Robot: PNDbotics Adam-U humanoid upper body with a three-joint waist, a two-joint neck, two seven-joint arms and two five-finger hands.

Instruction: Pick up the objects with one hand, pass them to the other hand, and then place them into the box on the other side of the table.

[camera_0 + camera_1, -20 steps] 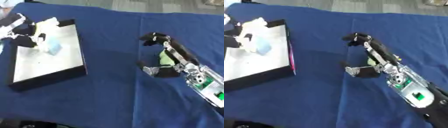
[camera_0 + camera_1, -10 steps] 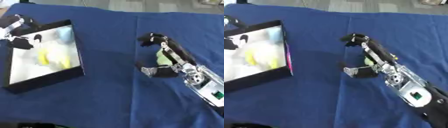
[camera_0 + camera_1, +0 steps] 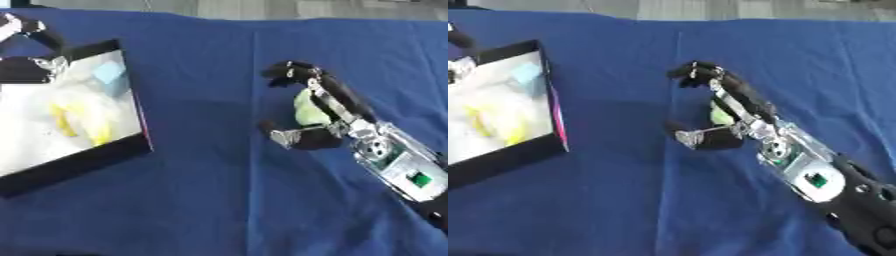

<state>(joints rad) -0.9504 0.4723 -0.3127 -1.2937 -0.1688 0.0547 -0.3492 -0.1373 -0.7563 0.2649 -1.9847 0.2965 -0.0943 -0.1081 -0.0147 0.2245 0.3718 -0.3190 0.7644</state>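
The counter, covered in deep blue cloth, lies wide and bare between the black-rimmed, white-floored shallow box at its left side and the robot's right hand, which rests well to the right of that box; more open cloth stretches below and above the hand. The right hand has its fingers curled over and its thumb brought in under a pale yellow-green rounded object, holding it just above the cloth; the object's long axis runs roughly up and down the view, along the hand. Inside the box lie blurred yellow pieces and a light blue block near its far right corner. The left hand shows only as blurred dark fingers at the box's far left corner; whether they are spread or curled cannot be told. Compared with a second ago, the box's contents read differently, yellow now showing, while the whole view has shifted, so the camera has moved.
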